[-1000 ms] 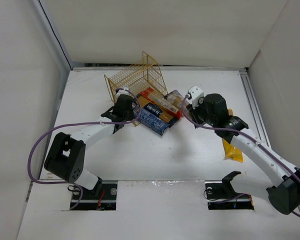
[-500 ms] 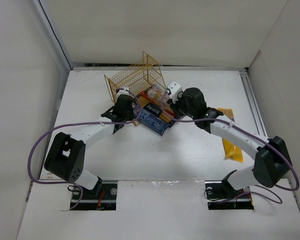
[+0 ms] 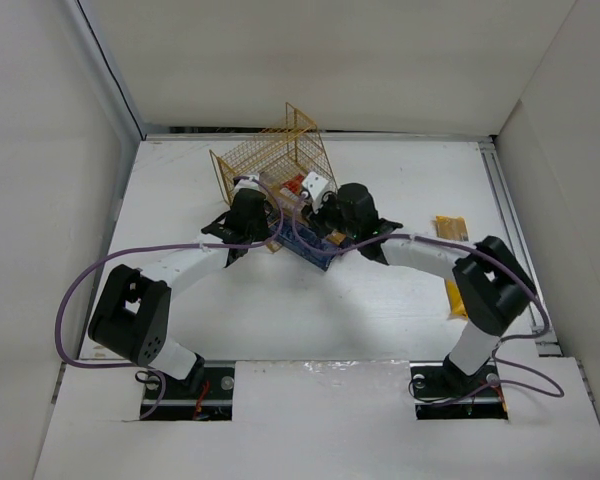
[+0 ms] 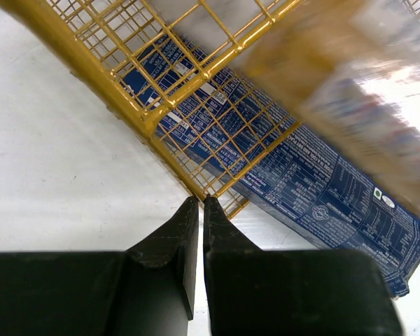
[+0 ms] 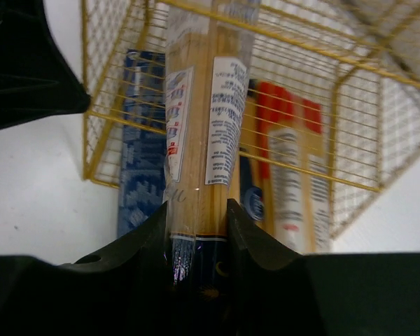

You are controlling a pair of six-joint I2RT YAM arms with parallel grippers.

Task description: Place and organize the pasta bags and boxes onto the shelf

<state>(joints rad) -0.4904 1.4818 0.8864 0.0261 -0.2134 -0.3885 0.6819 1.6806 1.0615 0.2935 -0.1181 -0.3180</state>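
Note:
The shelf (image 3: 270,155) is a gold wire rack standing tilted at the back of the table. My left gripper (image 4: 202,201) is shut, its tips pinching the bottom corner wire of the shelf (image 4: 112,91). My right gripper (image 5: 198,206) is shut on a clear bag of spaghetti (image 5: 203,105) with a dark end; the bag points into the open side of the shelf (image 5: 85,105). A dark-blue box (image 4: 322,189) lies inside the shelf and sticks out toward me (image 3: 318,250). Orange packs with red ends (image 5: 287,161) lie beside it inside the wire frame.
A yellow-orange bag (image 3: 451,226) lies on the table at the right, partly hidden by my right arm (image 3: 480,285). White walls close in the table at the left, back and right. A metal rail (image 3: 510,220) runs along the right edge.
My right arm has swung left across the table, carrying the spaghetti bag up to the shelf's opening. The left arm and the shelf have stayed where they were.

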